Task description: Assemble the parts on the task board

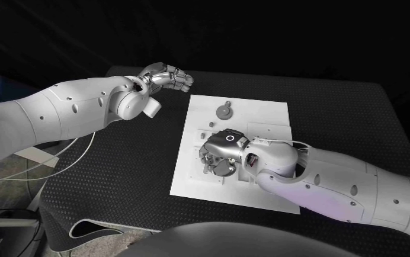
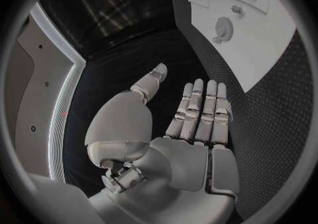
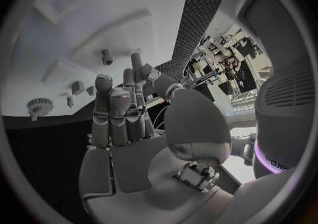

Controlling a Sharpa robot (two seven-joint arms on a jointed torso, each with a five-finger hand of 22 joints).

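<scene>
Left hand empty, fingers straight and apart over dimpled black mat; right hand palm-down above smooth white board, grip unclear, near toothed grey gear.

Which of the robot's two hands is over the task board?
The right hand: it hovers over the white task board, while the left hand is held open above the black table, off the board.

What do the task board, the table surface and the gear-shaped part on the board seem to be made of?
Task board: looks like smooth, matte white plastic or painted sheet; flat, even and without glare. Table: black with a fine dotted weave, probably a rubber or textured mat. Gear-shaped part: grey here, with toothed rim and a dull finish; likely moulded plastic, though metal cannot be ruled out.
</scene>
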